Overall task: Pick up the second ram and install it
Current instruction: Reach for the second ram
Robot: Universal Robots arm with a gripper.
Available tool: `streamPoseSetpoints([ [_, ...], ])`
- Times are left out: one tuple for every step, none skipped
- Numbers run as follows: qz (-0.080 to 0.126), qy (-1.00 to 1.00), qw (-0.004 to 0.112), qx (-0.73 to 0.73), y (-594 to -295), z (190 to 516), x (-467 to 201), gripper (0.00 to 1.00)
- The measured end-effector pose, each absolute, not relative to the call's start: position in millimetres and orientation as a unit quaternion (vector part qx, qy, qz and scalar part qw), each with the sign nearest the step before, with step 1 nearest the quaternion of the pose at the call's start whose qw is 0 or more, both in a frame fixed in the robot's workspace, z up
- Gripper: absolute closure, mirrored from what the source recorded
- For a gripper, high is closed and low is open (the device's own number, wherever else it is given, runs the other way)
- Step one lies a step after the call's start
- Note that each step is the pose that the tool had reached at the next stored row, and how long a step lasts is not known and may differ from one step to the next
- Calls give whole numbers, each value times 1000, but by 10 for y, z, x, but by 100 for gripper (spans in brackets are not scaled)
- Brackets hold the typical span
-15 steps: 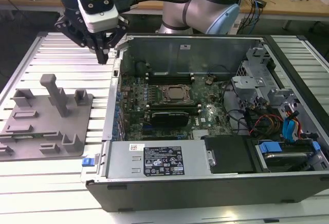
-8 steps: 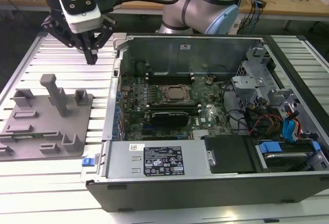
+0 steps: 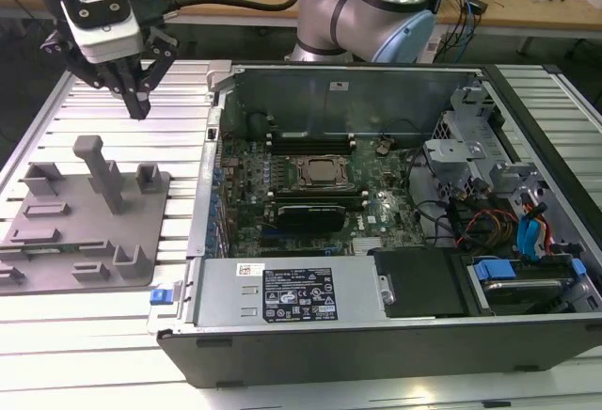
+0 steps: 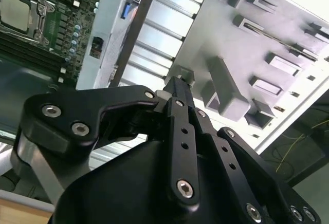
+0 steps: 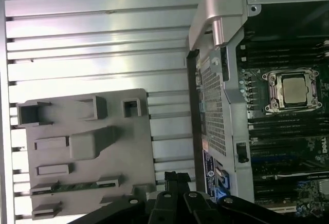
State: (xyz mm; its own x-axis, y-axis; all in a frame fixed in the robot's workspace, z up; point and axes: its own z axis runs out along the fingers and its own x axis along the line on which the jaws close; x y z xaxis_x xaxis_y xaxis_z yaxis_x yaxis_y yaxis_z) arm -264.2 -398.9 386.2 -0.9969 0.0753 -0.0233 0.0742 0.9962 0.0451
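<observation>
you have the ribbed metal surface [image 3: 183, 86] running under everything, and on it the open computer case [image 3: 376, 344] takes up the middle and the exterior view's right. inside the case lies the large green motherboard [image 3: 386, 212], with its processor socket [image 3: 320, 171] near the middle and the grey power supply [image 3: 282, 292] along the near wall. the silver and blue arm [image 3: 376, 6] rises behind the case and reaches across towards the exterior view's left.

on that side, just beside the case, sits the grey plastic tray [image 3: 56, 231], lying flat on the surface with a tall post [image 3: 99, 170] standing up from it. your hand [image 3: 138, 104] hangs above the surface near the tray's far edge, pointing down, clear of the tray and the post. its fingers are drawn together to a narrow tip with nothing between them (both wrist views show them side by side as well).

the second ram [image 5: 77, 186] lies in a long slot of the tray, seen in the first wrist view as a thin green strip resting between two grey slot blocks. it is apart from the hand, untouched, and outside the case.
</observation>
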Motion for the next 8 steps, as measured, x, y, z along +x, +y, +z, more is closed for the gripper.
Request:
streamPoseSetpoints([
  [22,999,12,37,-3989,3860,-2678,92],
  [22,999,12,37,-3989,3858,-2714,92],
  [22,999,13,37,-3988,3856,-2760,92],
  [22,999,13,37,-3988,3854,-2786,92],
  [22,999,12,37,-3988,3852,-2822,92],
  [22,999,12,37,-3989,3851,-2854,92],
  [22,999,12,37,-3989,3850,-2876,92],
  [22,999,12,37,-3989,3848,-2917,92],
])
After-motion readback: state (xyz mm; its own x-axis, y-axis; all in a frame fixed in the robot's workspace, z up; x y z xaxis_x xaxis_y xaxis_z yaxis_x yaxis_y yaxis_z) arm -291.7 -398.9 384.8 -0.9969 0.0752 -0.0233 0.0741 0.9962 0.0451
